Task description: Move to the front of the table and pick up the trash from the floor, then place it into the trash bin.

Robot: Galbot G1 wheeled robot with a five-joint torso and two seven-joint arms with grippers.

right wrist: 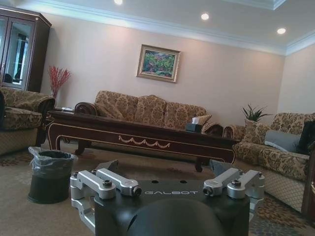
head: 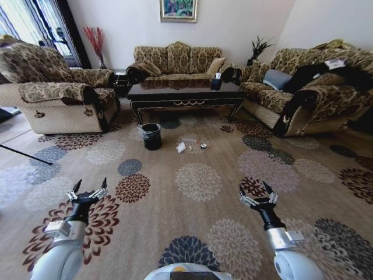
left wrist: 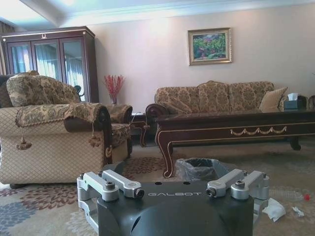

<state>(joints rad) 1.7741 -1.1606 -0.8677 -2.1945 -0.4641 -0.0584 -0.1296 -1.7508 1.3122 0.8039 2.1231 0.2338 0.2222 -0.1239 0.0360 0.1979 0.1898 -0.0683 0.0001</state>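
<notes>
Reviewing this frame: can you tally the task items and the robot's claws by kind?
Table: 1
Trash bin: 1
Crumpled white paper: 1
Clear plastic bottle: 1
Small shiny round bit: 1
Claws, both open, held low over the carpet: 2 (left claw, right claw)
Total: 7

A glossy dark brown-black coffee table (head: pixel 185 93) carries a gold scroll ornament along its front apron. Before it, a black trash bin (head: pixel 151 136) wears a thin clear liner over its rim, beside crumpled white paper (head: pixel 181 147) and a bottle's red cap (left wrist: pixel 307 196). The carpet (head: pixel 198 198) is beige, strewn with round floral medallions in maroon, slate blue, cream and grey. Sofas (head: pixel 175 61) and armchairs show gold-brown damask upholstery over dark wood trim. Both end effectors, left (head: pixel 89 191) and right (head: pixel 257 193), are black with silver metal links.
</notes>
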